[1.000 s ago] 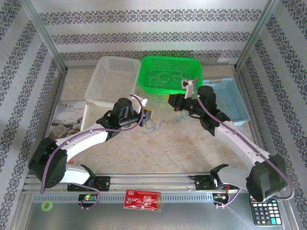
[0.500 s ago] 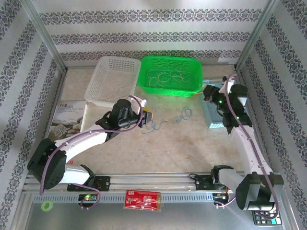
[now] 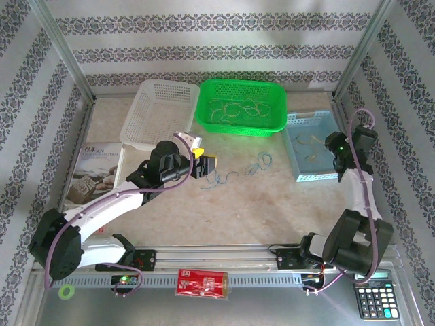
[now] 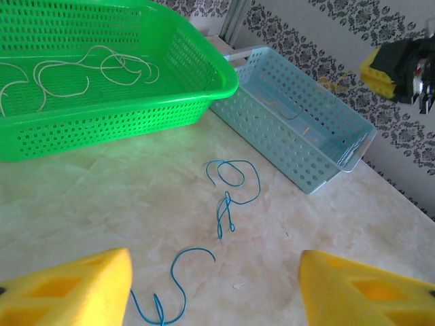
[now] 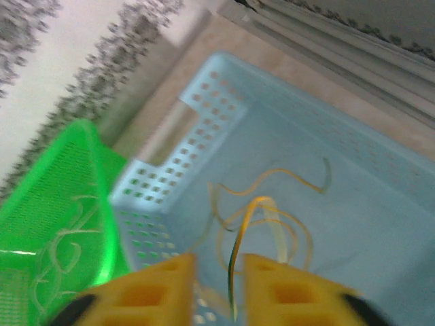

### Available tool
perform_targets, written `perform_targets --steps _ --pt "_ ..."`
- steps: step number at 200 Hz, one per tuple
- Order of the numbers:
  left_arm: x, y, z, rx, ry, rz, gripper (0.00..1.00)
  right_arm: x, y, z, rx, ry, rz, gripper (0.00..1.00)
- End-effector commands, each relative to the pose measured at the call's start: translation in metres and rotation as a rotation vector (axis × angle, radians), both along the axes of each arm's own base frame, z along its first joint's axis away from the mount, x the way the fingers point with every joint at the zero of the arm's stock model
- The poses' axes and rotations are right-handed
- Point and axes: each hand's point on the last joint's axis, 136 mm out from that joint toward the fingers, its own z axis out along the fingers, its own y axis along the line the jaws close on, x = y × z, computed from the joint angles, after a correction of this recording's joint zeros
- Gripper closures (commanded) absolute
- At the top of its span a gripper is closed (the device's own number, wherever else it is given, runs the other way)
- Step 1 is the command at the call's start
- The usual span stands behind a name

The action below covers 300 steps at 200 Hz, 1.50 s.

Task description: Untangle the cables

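Observation:
Two thin blue cables (image 4: 234, 182) (image 4: 170, 288) lie loose on the tabletop, also seen from above as blue cables (image 3: 221, 178). My left gripper (image 4: 214, 292) hovers well above the table just behind them, yellow fingers (image 4: 68, 288) wide open and empty; in the top view the left gripper (image 3: 206, 165) sits left of them. My right gripper (image 5: 219, 285) hangs over the blue basket (image 5: 380, 224), jaws parted, a yellow-green cable (image 5: 238, 251) rising loosely through the gap. Yellowish cables (image 5: 285, 197) lie in that basket. Cream cables (image 4: 81, 71) lie in the green basket (image 4: 136, 119).
A white basket (image 3: 158, 112) stands left of the green basket (image 3: 241, 122), the blue basket (image 3: 299, 166) to its right. A booklet (image 3: 92, 166) lies at the left, a calculator (image 3: 374, 299) and red packet (image 3: 202, 282) by the front rail.
The right arm swung from the table's middle out over the blue basket and its jaws parted. The left gripper opened wide and drew back slightly from the blue cables.

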Motion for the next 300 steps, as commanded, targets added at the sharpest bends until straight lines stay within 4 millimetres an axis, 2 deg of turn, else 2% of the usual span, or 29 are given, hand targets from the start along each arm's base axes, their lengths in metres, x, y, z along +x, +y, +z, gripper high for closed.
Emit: perform_targets --steps 1,12,28,65,104,134,154,182,202,225,242,257,300 --pt "0.001 0.001 0.012 -0.039 -0.013 0.026 0.3 0.006 -0.003 -0.007 0.033 0.024 -0.004 0.56" --pt "0.001 0.001 0.012 -0.042 -0.011 0.028 0.27 0.007 0.0 -0.011 0.05 0.033 0.004 0.47" --pt "0.001 0.002 0.014 -0.045 -0.009 0.034 0.23 0.008 0.006 -0.012 0.059 0.031 0.022 0.39" --pt "0.001 0.005 0.015 -0.064 -0.001 0.055 0.15 0.011 0.033 0.0 0.051 -0.003 0.102 0.35" --pt "0.0 0.011 0.011 -0.071 0.028 0.086 0.05 0.012 0.076 0.022 0.05 -0.062 0.227 0.34" --pt "-0.003 0.017 -0.001 -0.066 0.103 0.124 0.0 0.003 0.124 0.04 0.029 -0.11 0.368 0.34" --pt "-0.008 0.024 -0.018 -0.041 0.173 0.154 0.0 -0.009 0.159 0.042 0.019 -0.125 0.465 0.34" --pt "-0.014 0.034 -0.049 0.017 0.244 0.192 0.0 -0.028 0.215 0.022 0.012 -0.086 0.61 0.35" --pt "-0.014 0.039 -0.062 0.033 0.268 0.22 0.0 -0.044 0.253 -0.007 -0.005 -0.022 0.695 0.36" --pt "-0.011 0.041 -0.067 0.031 0.27 0.248 0.0 -0.058 0.289 -0.045 -0.025 0.058 0.771 0.36" --pt "-0.008 0.043 -0.071 0.036 0.274 0.266 0.0 -0.061 0.307 -0.068 -0.032 0.111 0.812 0.38" --pt "-0.006 0.043 -0.071 0.038 0.274 0.273 0.0 -0.058 0.32 -0.08 -0.034 0.139 0.835 0.42" --pt "-0.004 0.043 -0.066 0.031 0.261 0.278 0.0 -0.044 0.333 -0.107 -0.049 0.216 0.821 0.43"
